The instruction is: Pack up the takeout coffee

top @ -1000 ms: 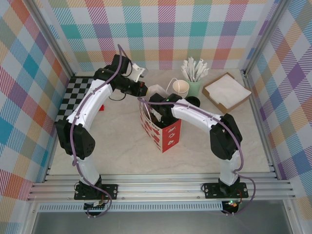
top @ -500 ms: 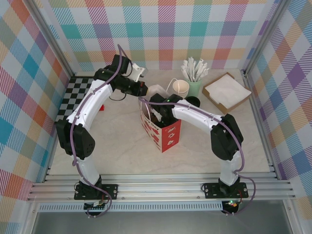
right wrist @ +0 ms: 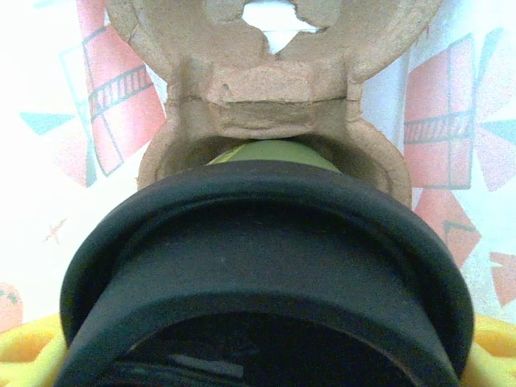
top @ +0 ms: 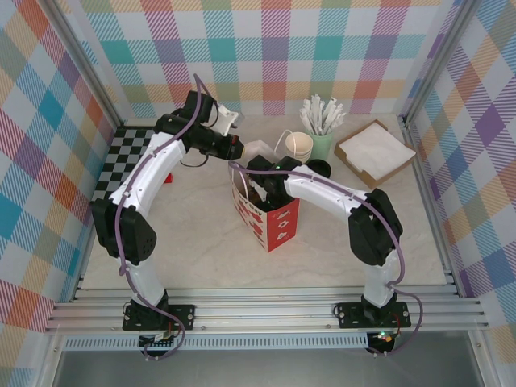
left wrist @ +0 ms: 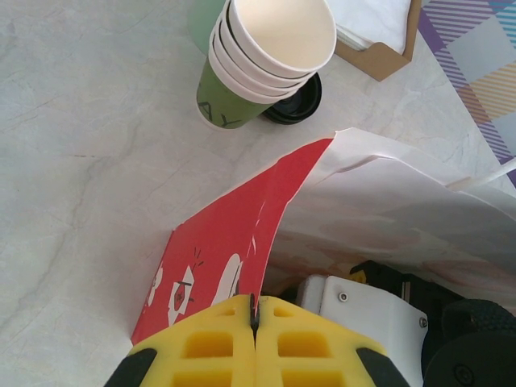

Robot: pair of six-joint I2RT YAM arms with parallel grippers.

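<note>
The takeout coffee is a dark green cup (right wrist: pixel 272 151) with a black lid (right wrist: pixel 266 266). It sits low against the brown cardboard carrier (right wrist: pixel 274 89) inside the red and white paper bag (top: pixel 274 219). My right gripper (right wrist: pixel 266 359) is down in the bag and shut on the cup, with one yellow finger (right wrist: pixel 20 347) at each side of the lid. My left gripper (left wrist: pixel 255 310) is shut on the bag's red rim (left wrist: pixel 242 242) and holds the mouth apart. From above, the left gripper (top: pixel 236 148) is at the bag's far top edge.
A stack of cream cups (left wrist: pixel 270 48) stands behind the bag with a loose black lid (left wrist: pixel 302 97) beside it. The pale green stirrer holder (top: pixel 322 143) and a brown tray of napkins (top: pixel 375 151) are at the back right. A checkered mat (top: pixel 121 157) lies at the left.
</note>
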